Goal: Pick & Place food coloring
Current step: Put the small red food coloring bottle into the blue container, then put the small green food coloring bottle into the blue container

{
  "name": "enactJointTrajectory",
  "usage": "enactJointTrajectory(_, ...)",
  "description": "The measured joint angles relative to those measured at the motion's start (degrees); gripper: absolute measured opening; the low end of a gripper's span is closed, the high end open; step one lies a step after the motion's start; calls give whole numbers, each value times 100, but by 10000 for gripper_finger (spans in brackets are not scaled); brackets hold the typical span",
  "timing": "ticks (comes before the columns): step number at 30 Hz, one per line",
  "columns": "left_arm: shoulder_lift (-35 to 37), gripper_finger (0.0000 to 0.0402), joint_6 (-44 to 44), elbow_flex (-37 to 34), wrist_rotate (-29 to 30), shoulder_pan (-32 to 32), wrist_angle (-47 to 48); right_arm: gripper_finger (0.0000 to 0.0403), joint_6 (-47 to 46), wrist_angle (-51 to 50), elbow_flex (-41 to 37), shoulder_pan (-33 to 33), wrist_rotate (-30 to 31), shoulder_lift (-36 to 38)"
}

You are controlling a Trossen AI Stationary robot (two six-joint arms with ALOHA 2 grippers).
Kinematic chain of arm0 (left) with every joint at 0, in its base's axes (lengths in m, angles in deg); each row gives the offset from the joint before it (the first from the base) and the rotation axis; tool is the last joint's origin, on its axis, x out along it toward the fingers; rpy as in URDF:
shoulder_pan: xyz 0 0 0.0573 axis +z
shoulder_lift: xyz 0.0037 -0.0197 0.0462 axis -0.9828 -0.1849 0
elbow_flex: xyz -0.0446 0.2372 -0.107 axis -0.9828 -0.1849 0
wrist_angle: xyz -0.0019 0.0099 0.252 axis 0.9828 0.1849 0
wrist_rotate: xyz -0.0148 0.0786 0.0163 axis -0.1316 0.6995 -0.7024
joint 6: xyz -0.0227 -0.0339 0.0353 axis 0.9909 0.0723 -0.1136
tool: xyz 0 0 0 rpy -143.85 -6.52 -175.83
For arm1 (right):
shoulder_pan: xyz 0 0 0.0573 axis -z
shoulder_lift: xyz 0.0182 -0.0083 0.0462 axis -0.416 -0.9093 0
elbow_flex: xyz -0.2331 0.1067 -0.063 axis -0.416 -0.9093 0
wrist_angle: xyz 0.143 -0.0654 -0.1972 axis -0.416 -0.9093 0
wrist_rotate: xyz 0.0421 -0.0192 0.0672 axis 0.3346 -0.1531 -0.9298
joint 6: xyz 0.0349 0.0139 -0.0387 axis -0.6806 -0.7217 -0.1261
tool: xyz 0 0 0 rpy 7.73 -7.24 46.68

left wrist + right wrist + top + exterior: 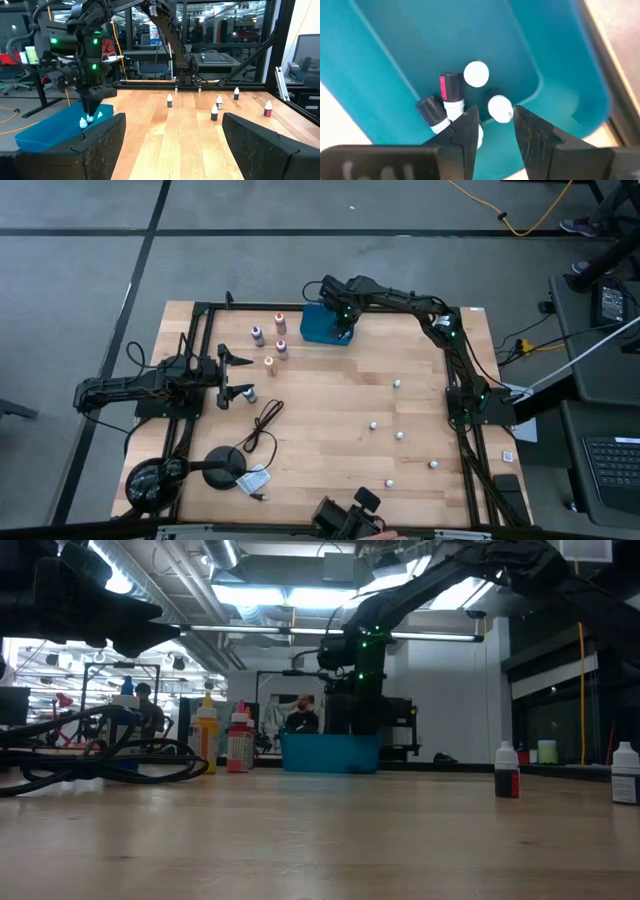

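High view: right tool over teal tray holding bottles

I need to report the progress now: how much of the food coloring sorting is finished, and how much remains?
Done: a few small white-capped bottles lie in the teal rectangular tray.
In hand: the right gripper hangs over the tray, fingers slightly apart, gripping nothing.
Left: five small whitish bottles and five larger coloured bottles stand on the wooden table. The left gripper waits open.
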Motion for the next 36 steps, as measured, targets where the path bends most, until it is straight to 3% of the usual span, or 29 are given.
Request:
enactJointTrajectory(10,2,327,0,-2,0,0,-2,136,-99,-92,0,-8,-1,532)
enactJointTrajectory(19,1,327,0,-1,0,0,-2,237,-688,-191,-243,-226,-41,1137)
enactJointTrajectory(24,0,329,1,-1,2,0,-1,266,-1485,-192,-1047,-483,-50,1701)
enactJointTrajectory(36,0,327,1,-2,0,0,-2,269,-3046,12,-3641,-1224,-15,3694)
